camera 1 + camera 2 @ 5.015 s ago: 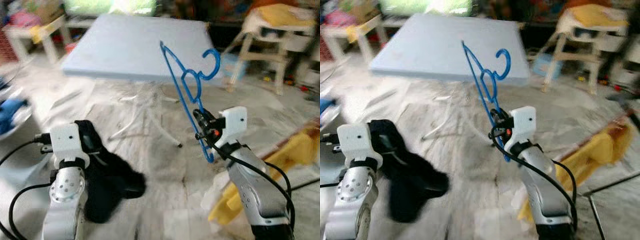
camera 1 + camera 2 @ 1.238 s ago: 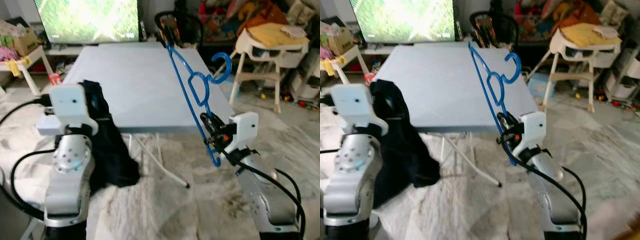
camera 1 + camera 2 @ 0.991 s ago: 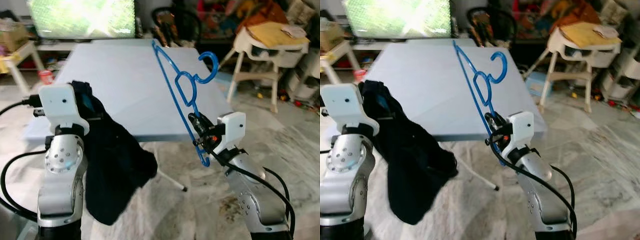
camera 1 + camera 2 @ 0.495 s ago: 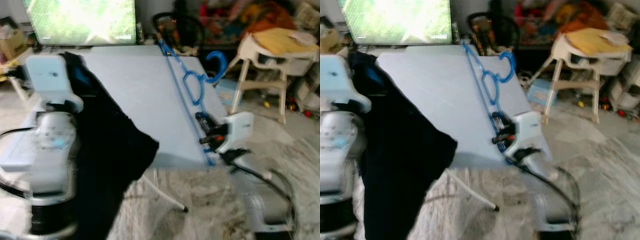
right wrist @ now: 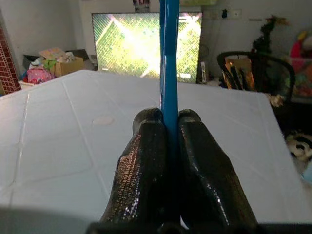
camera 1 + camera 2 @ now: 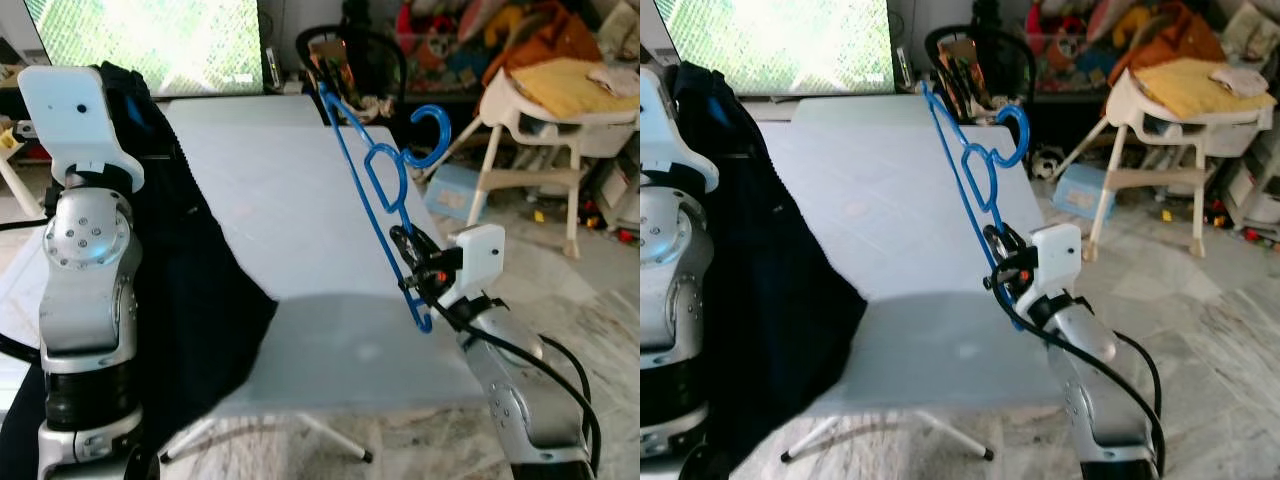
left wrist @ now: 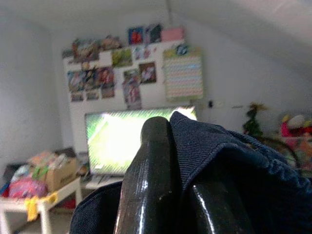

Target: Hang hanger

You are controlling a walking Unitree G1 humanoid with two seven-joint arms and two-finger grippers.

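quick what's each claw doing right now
Left claw: shut on dark navy cloth garment.
Right claw: shut on blue plastic hanger.

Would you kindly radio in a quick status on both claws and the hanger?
Right claw shut on blue hanger, held upright above white table. Left claw shut on dark garment, raised beside the table. Nothing between the two.

1. The table (image 6: 300,200) top is lying bare between the two arms, leaving open room across its middle.
2. A dark garment (image 6: 190,290) is hanging over the table's left edge, blocking that side.
3. A blue hanger (image 6: 375,190) is slanting above the right edge.
4. A high chair (image 6: 560,110) is standing beyond the right edge.
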